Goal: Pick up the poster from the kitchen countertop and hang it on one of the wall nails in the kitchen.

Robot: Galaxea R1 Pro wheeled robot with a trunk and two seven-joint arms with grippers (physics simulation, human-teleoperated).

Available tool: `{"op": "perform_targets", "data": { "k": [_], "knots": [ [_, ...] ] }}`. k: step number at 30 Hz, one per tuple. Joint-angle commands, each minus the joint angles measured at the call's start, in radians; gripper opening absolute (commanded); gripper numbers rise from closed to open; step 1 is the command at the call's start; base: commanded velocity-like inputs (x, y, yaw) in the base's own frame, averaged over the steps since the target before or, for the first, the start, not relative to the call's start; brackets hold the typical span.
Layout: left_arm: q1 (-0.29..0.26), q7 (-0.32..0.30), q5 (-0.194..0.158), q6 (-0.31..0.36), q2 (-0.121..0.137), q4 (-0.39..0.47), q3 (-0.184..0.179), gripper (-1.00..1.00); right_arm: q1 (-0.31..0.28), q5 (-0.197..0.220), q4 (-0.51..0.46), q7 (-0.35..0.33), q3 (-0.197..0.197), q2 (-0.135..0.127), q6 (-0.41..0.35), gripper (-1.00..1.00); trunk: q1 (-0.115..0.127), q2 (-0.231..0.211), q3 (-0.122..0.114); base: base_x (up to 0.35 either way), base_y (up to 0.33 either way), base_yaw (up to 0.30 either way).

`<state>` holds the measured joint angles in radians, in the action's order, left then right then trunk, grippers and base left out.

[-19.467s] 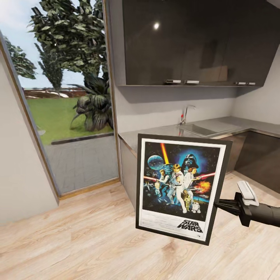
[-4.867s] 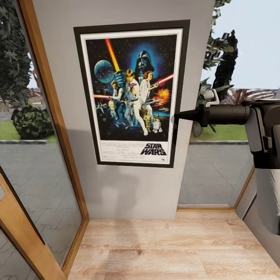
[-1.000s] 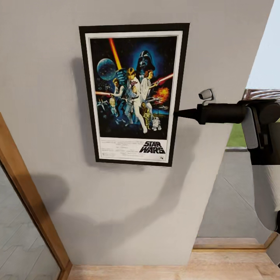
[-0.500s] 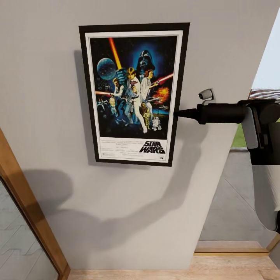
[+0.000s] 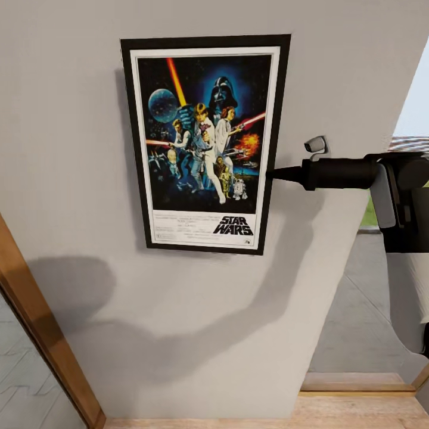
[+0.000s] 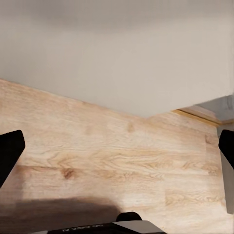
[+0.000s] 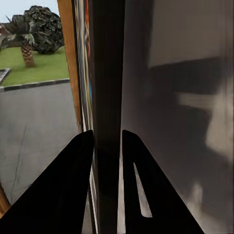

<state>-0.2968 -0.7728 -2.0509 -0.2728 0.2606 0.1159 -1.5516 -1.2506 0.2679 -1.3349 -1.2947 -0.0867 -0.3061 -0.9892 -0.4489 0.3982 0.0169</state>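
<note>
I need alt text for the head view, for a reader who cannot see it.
A framed Star Wars poster is held upright against a grey wall, with the right end effector shut on its right edge. Below are a wooden door frame, a strip of wood floor and the arm's shadow on the wall.

A domestic interior is indicated. A plain grey wall [image 5: 196,310] is seen, met at its foot by a light wood plank floor [image 6: 107,161]. A wood-framed glass pane [image 5: 36,322] is set beside the wall, and a lawn [image 7: 36,68], a paved yard [image 7: 39,126] and trees [image 7: 41,29] are visible through the glazing. A framed film poster [image 5: 205,143] is displayed against the wall.
</note>
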Motion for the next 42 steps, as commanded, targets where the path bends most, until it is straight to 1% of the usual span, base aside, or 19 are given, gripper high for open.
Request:
{"op": "perform_targets", "data": {
  "k": [1,5,13,19,35,38,42],
  "knots": [
    [-0.001,0.0,-0.008,-0.005,0.001,0.002,-0.008,1.0,-0.001,0.004,0.0,-0.001,-0.001,-0.001,-0.006,-1.0,-0.001,0.002,0.002,0.287,0.0,0.0],
    [-0.001,0.0,-0.008,-0.005,0.001,0.002,-0.008,1.0,-0.001,0.004,0.0,-0.001,-0.001,-0.001,-0.006,-1.0,-0.001,0.002,0.002,0.178,0.0,0.0],
    [-0.001,0.0,-0.008,-0.005,0.001,0.002,-0.008,1.0,-0.001,0.004,0.0,-0.001,-0.001,-0.001,-0.006,-1.0,-0.001,0.002,0.002,0.03,0.0,0.0],
    [-0.001,0.0,-0.008,-0.006,-0.001,0.001,-0.008,1.0,-0.001,0.034,-0.01,-0.001,0.002,-0.001,-0.006,-1.0,-0.001,0.002,0.002,0.0,0.0,0.0],
    [-0.001,0.0,-0.008,-0.006,-0.001,0.001,-0.008,1.0,-0.001,0.034,-0.01,-0.001,0.002,-0.001,-0.006,-1.0,-0.001,0.002,0.002,0.0,0.0,0.0],
    [-0.001,0.001,-0.008,-0.006,-0.005,0.0,-0.007,1.0,-0.001,0.021,-0.01,-0.001,0.002,-0.001,-0.005,-1.0,-0.001,0.002,0.002,0.0,0.0,0.0],
    [-0.001,0.001,-0.008,-0.006,-0.007,-0.001,-0.007,1.0,-0.001,0.016,-0.01,-0.001,0.002,-0.001,-0.005,-1.0,-0.001,0.002,0.002,0.0,0.056,0.0]
  ]
}}
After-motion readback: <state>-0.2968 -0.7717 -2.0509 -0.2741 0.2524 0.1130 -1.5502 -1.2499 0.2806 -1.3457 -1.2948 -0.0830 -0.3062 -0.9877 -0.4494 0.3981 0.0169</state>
